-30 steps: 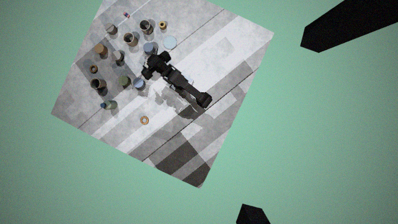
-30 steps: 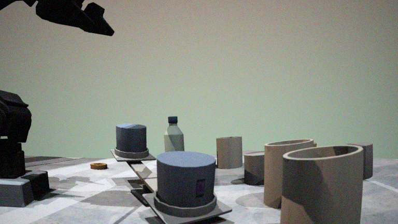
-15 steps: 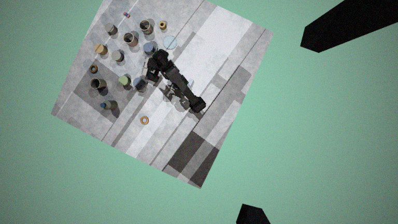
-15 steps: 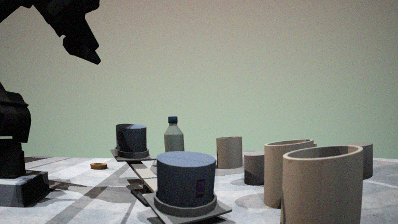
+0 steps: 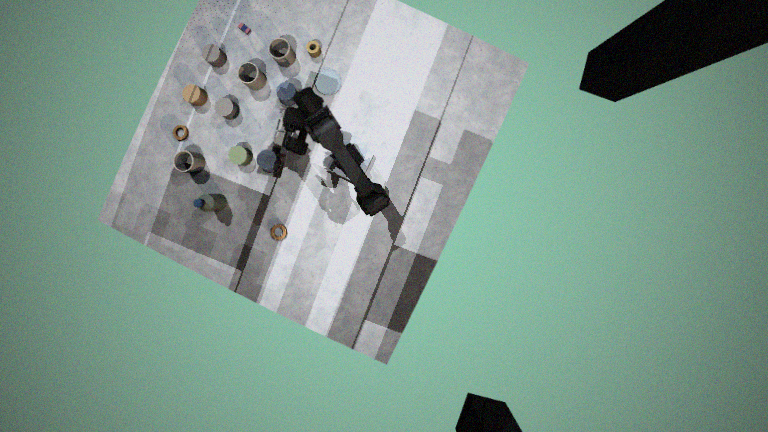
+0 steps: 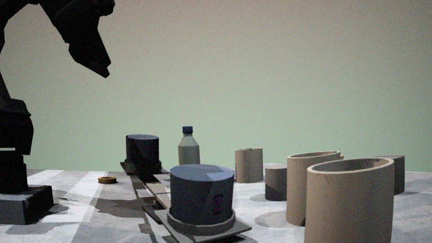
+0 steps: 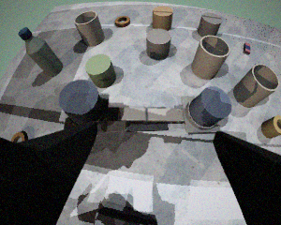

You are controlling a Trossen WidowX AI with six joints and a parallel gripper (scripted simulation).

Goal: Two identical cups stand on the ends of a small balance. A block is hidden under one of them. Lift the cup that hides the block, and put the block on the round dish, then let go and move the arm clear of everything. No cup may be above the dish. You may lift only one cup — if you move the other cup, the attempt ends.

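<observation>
Counts by kind, read from the top and wrist views.

- Blue-grey round cups: two, mouth down.
- Grey plank balance: one.
- Pale blue round dish: one.
- Open tan tubes: three, standing on end.
- Solid short cylinders: four. These are one pale green cylinder, one tan cylinder, one grey cylinder and one grey-brown cylinder.
- Flat orange rings: two.
- Short yellow spool: one, standing on end.
- Pale green bottle with a blue cap: one.
- Small red-and-blue block: one.
- Black jointed arm: one.
</observation>
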